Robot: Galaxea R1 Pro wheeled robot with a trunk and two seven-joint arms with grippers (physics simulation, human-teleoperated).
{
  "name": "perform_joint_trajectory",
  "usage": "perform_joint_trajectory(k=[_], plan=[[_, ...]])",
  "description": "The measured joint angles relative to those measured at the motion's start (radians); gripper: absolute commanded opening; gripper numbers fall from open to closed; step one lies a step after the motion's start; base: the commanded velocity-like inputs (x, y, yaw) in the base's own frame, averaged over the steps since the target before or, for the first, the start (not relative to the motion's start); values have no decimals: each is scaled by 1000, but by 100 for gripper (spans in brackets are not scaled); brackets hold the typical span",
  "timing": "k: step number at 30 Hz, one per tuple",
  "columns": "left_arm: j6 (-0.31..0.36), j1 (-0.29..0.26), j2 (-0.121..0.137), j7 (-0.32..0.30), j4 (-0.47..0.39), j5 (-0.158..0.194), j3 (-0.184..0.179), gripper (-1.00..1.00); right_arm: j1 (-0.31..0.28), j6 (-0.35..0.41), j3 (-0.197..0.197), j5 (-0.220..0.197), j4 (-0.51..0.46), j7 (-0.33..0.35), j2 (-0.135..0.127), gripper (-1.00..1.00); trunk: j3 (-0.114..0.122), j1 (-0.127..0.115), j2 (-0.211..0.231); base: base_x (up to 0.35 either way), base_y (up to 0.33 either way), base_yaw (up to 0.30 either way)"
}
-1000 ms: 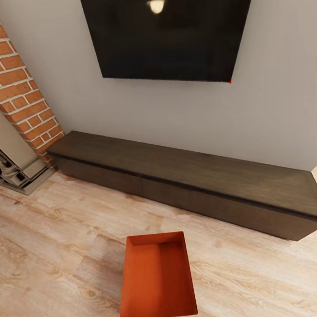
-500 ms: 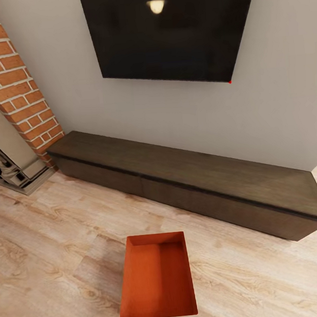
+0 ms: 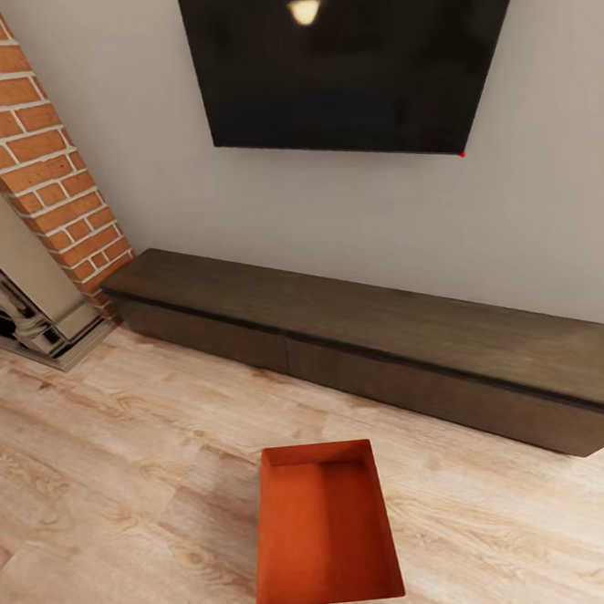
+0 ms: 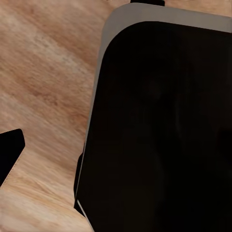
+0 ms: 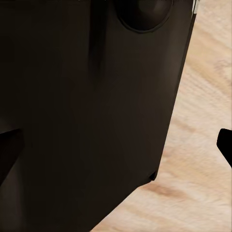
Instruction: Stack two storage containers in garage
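**Camera shifts, container stays on the living room floor**

Between the earlier head picture and the present one the whole scene slides a little to the right, so it is the camera that has moved and not the things. One storage container (image 3: 324,527) stands on the light wood plank floor (image 3: 100,503) of the living room, near the bottom of the head view, with its open top facing up and its inside empty. It is apart from the long dark low cabinet (image 3: 379,350), which runs along the pale grey wall (image 3: 331,217) behind it. Above the cabinet hangs a black TV (image 3: 354,59), with a small reflection of a lamp in its screen. At the left of the head view rises the red brick fireplace (image 3: 32,151).

In the left wrist view a large dark body with a grey edge (image 4: 159,125) covers much of the plank floor (image 4: 43,87). In the right wrist view a similar dark body (image 5: 87,106) stands over the floor (image 5: 203,145). Dark tips show at the edges of both wrist views, but for the left end effector and the right end effector one cannot tell if they are open or closed.
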Motion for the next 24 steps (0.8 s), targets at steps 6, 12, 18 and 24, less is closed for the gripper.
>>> perform_joint_trajectory(k=[6, 12, 18, 24], plan=[[0, 0, 1, 0, 0, 0, 0, 100, 0, -1, -1, 0, 0, 0, 0, 100, 0, 0, 0, 0, 16, 0], [0, 0, 1, 0, 0, 0, 0, 100, 0, 0, 0, 1, 0, 1, 0, 100, 0, 0, 0, 0, 2, 0], [0, 0, 1, 0, 0, 0, 0, 100, 0, 0, 1, 1, 0, 2, 0, 100, 0, 0, 0, 0, 0, 0], [0, 0, 1, 0, 0, 1, 0, 100, 0, -1, 1, 1, 0, 5, 0, 100, 0, 0, 0, 0, 0, 0]])
